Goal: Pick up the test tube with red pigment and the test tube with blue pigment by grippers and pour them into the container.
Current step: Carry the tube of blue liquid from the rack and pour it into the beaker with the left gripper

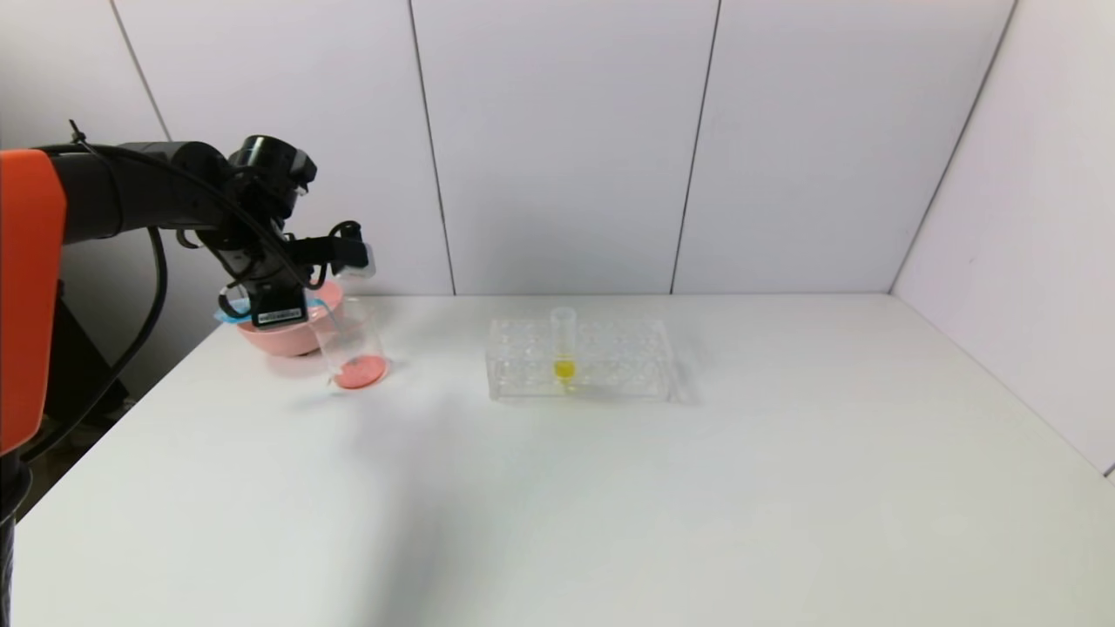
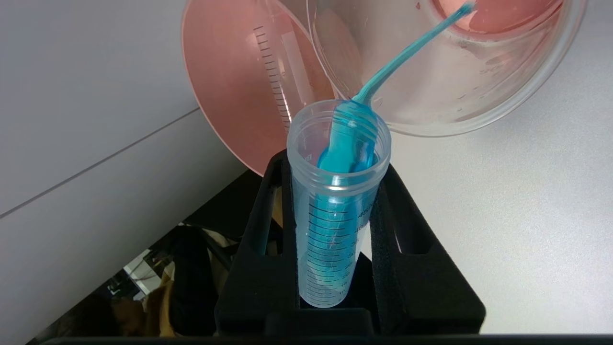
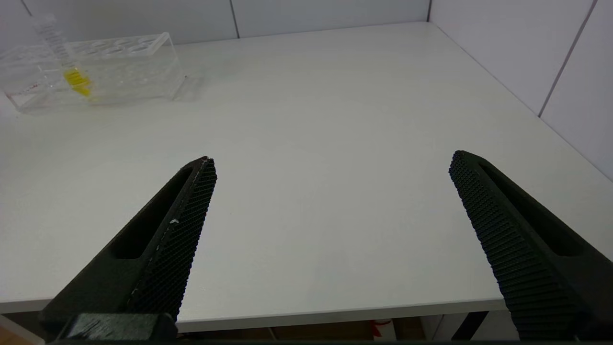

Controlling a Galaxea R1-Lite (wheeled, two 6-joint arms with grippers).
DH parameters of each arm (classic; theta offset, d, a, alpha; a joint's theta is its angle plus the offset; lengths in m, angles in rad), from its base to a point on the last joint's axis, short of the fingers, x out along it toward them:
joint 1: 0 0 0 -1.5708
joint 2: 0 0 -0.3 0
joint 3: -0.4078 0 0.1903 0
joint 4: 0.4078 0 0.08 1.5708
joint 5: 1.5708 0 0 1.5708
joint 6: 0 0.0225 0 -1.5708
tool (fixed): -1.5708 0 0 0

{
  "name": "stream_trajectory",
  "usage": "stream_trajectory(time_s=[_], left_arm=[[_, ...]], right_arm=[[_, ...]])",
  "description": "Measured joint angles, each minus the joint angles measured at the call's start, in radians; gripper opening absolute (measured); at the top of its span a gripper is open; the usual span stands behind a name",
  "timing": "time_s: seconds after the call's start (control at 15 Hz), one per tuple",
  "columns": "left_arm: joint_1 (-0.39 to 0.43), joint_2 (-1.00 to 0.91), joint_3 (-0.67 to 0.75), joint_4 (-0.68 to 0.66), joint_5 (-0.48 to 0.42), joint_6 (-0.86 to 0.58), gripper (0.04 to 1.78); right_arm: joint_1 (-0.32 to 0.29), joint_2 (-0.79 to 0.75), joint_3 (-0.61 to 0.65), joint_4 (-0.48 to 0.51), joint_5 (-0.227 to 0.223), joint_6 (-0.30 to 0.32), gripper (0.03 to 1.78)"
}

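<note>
Pouring at the desk's [image 1: 557,488] far left corner, the left hand [image 2: 335,225] is clamped on the test tube with blue pigment [image 2: 337,206], tipped so a thin blue stream [image 2: 407,52] runs from its mouth into the container [image 1: 350,344], whose bottom already holds red-orange pigment. A pink bowl [image 1: 283,335] sits just behind the container. The right hand [image 3: 330,230] hangs wide and empty over the near right edge. One yellow tube [image 1: 564,341] stands in the clear rack [image 1: 579,359] mid-desk.

Black arm, orange section, looped cables, black ridged left claw [image 2: 335,225] fingers
</note>
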Motion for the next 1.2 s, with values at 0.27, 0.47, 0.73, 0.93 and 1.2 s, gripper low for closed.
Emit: stream_trajectory(time_s=[0.27, 0.47, 0.73, 0.93, 1.2], left_arm=[[-0.009, -0.002, 0.000, 0.013, 0.049, 0.008, 0.44], [-0.014, -0.004, 0.001, 0.025, 0.059, 0.011, 0.44], [-0.024, -0.008, 0.001, 0.046, 0.095, 0.013, 0.44], [-0.033, -0.010, 0.001, 0.053, 0.120, 0.014, 0.44], [-0.052, -0.011, 0.000, 0.057, 0.132, 0.014, 0.44]], right_arm=[[0.000, 0.000, 0.000, 0.000, 0.000, 0.000, 1.77], [0.000, 0.000, 0.000, 0.000, 0.000, 0.000, 1.77], [0.000, 0.000, 0.000, 0.000, 0.000, 0.000, 1.77], [0.000, 0.000, 0.000, 0.000, 0.000, 0.000, 1.77], [0.000, 0.000, 0.000, 0.000, 0.000, 0.000, 1.77]])
